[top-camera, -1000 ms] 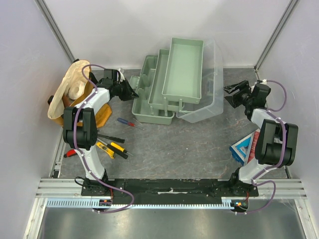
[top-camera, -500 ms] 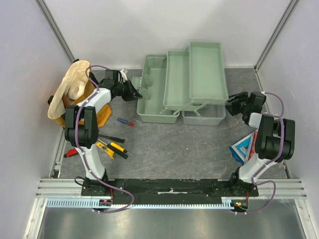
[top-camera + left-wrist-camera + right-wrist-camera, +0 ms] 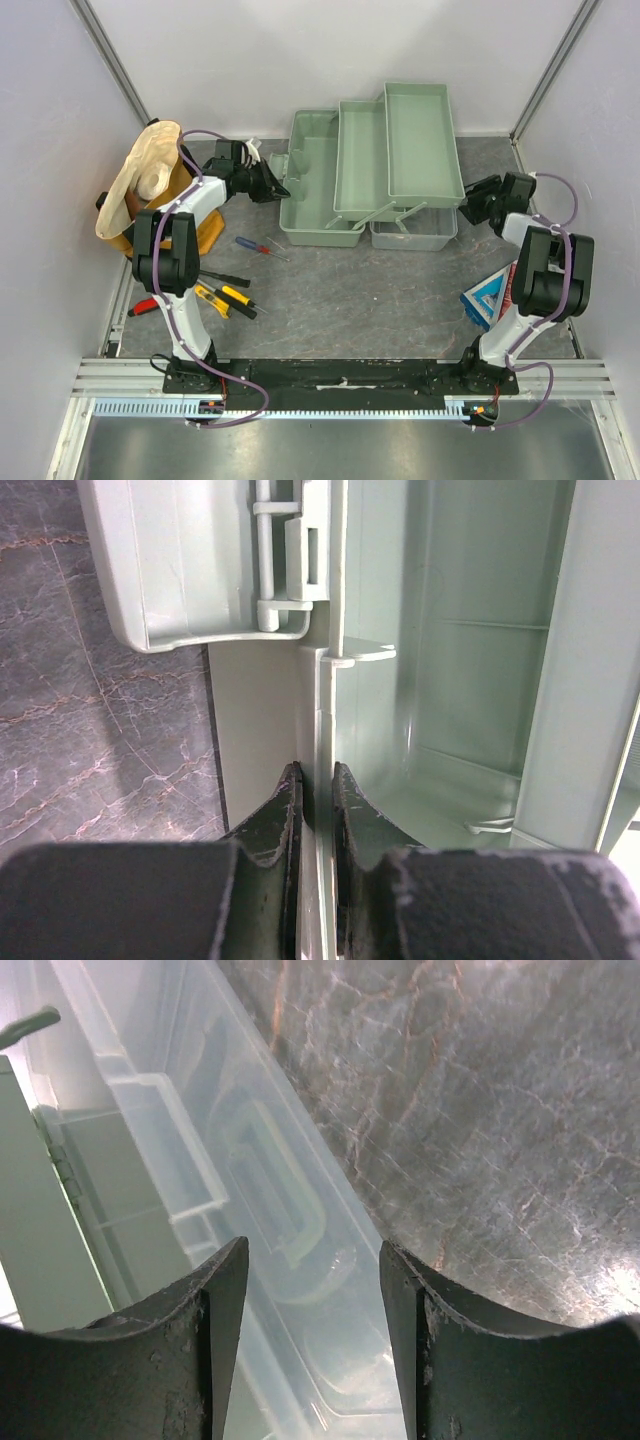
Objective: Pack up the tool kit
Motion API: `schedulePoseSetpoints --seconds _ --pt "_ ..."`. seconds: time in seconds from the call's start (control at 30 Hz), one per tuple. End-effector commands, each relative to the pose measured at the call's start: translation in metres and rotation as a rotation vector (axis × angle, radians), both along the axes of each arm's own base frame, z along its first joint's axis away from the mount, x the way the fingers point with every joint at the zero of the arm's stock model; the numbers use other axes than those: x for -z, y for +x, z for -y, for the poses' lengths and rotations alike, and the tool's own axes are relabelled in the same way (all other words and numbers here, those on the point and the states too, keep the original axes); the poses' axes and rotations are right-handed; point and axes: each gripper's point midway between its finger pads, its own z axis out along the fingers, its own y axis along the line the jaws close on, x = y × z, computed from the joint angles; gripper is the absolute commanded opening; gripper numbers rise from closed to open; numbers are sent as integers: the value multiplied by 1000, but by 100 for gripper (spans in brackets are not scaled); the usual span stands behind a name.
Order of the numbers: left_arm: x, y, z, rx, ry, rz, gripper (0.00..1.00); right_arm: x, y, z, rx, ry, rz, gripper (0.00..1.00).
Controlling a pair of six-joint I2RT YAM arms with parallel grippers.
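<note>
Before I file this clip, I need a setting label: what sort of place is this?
Most likely a lab test cell for robot handling, not a real workshop: plain white walls on metal framing enclose a small grey marbled tabletop, and two arms are bolted to a rail at its near edge.

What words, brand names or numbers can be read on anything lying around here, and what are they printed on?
None can be read as text.
Blue-and-red packet: carries a white printed patch, too small and blurred to read.
Pale-green toolbox and its fold-out trays: plain, no label visible.
Clear lid: no marking visible.
Screwdrivers and yellow-black tools: no lettering can be made out.
Cloth bag: no print visible.
</note>
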Motion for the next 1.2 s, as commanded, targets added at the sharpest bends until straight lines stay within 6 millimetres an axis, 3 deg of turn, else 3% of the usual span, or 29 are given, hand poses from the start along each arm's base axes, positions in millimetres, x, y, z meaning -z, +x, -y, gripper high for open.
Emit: schedulePoseSetpoints --seconds 0.0,0.13,0.23,0.27,0.4,0.47,0.6,0.73,0.83,0.9,1.0,1.17 --pt "3 -16 31 84 -53 -52 4 -43 4 31 90 -175 -47 62" --pt "9 -27 40 87 -37 -72 2 -49 -10 57 159 -288 -160 62" --pt "11 -32 44 94 -36 -77 3 -65 -17 68 192 -345 -160 63" --pt "10 -31 43 88 -32 -75 6 -72 -18 69 197 -357 -152 63" --pt "-2 -25 31 37 38 -32 42 -104 -22 77 218 -413 -123 66" --pt "-14 -21 25 20 68 4 53 -119 -23 80 223 -437 -113 66" --pt "-39 -16 8 -53 146 69 61 -155 -28 89 239 -506 -72 68" --pt "-59 -16 -15 -152 225 109 62 -196 -27 92 225 -582 11 69" --pt "-66 -20 -37 -234 310 122 62 -233 -15 72 116 -592 148 70" --pt "-62 -26 -66 -351 412 79 62 -254 -8 48 22 -592 247 70" --pt "-38 -54 -101 -491 527 -54 63 -272 -4 14 -106 -643 330 70" --pt "8 -89 -112 -559 551 -215 63 -293 -9 -26 -207 -701 415 70"
